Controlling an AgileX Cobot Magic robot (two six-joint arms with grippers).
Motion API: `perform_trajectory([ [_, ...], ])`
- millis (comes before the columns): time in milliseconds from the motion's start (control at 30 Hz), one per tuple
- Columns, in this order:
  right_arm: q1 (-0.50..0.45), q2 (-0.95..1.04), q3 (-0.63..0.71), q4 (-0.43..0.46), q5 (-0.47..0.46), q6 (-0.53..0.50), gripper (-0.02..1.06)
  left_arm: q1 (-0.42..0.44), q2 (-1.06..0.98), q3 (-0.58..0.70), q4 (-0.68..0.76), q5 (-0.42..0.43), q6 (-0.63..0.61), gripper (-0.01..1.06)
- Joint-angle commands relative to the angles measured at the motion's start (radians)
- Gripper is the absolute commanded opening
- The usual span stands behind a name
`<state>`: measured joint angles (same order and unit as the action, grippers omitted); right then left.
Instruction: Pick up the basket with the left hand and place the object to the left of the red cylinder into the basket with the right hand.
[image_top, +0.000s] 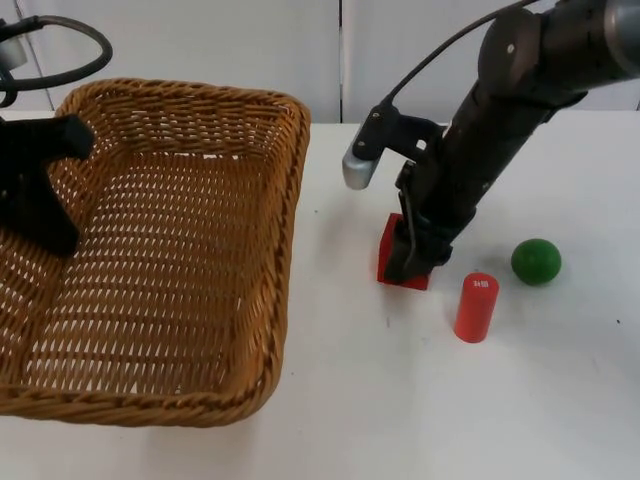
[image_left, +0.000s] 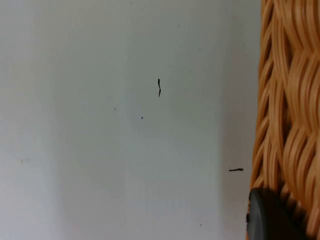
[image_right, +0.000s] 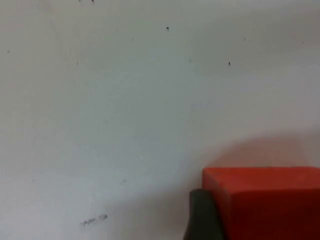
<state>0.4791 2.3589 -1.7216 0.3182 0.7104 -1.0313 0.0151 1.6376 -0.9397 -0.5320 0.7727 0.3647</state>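
The left end effector (image_top: 45, 190) gripped the basket (image_top: 200, 290) at its left rim. The right end effector (image_top: 408, 262) was down around the red block (image_top: 392, 250) on the counter (image_top: 400, 400), left of the red cylinder (image_top: 476, 307); a fingertip (image_right: 202, 217) touched the block's side

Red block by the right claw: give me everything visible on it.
The red block is a plain, matte cuboid with sharp edges, lying flat on the white table, left of the red cylinder. The right claw is down over it, covering much of its top; a black fingertip sits against one side face.
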Motion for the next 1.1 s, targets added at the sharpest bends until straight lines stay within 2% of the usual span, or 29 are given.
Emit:
perform_trajectory([
  [0,0.007,-0.051,-0.008,-0.002,0.021,-0.007,0.04,-0.002,-0.014,-0.003,-0.032,0.000,-0.007,0.00],
  [67,0.007,-0.090,-0.008,-0.002,0.057,0.002,0.00,-0.002,-0.014,-0.003,-0.032,-0.002,-0.007,0.00],
  [233,0.007,-0.182,-0.008,-0.001,0.140,0.041,0.00,-0.002,-0.014,-0.003,-0.023,-0.004,-0.007,0.00],
  [400,0.007,-0.289,-0.008,-0.003,0.169,0.056,0.00,-0.002,-0.014,-0.003,-0.023,-0.003,-0.007,0.00],
  [633,0.007,-0.457,-0.008,-0.003,0.198,0.128,0.00,-0.002,-0.014,-0.003,-0.029,0.005,-0.007,0.00],
  [1067,0.007,-0.568,-0.008,-0.006,0.315,0.173,0.00,-0.002,-0.014,-0.003,-0.035,0.011,-0.007,0.00],
])
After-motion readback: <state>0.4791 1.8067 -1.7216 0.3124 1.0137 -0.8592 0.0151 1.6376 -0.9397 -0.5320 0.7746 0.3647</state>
